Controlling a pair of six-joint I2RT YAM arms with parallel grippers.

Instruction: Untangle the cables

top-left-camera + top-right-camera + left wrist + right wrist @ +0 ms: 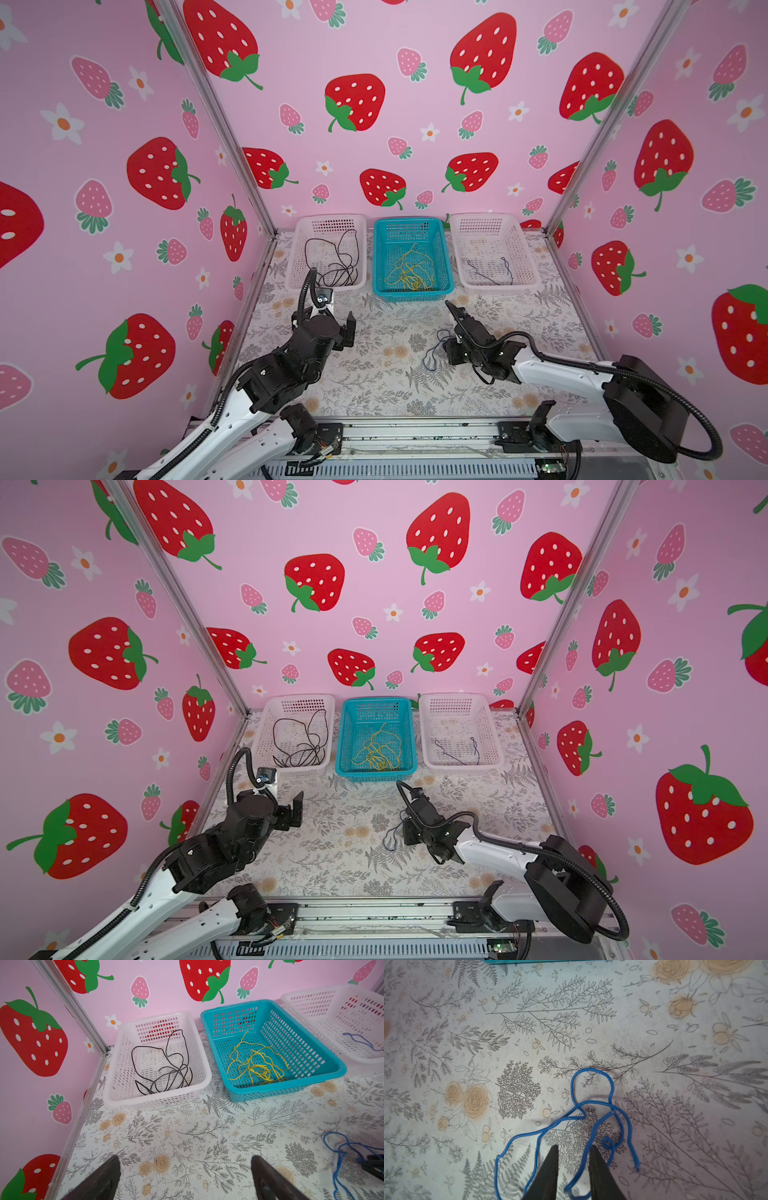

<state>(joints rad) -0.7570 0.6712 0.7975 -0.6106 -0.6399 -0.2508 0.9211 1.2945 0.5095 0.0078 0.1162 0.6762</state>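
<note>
At the far left of the bench [374, 374], a white basket [293, 257] holds the black cables [336, 266], looped loosely on its floor. In front of it the left gripper [185, 1160] hangs above bare bench with its jaws spread as wide as they go, holding nothing. The teal basket [446, 257] stands in the middle of the row, with the yellow cables [411, 270] heaped inside. Nearer the front, right of centre, a loose blue cable [591, 1103] lies in curls on the bench. The right gripper [574, 1147] is down over it with its jaws a narrow way apart; one strand runs between them, not clamped. Far right, a second white basket [528, 257] holds the other blue cable [484, 279]
</note>
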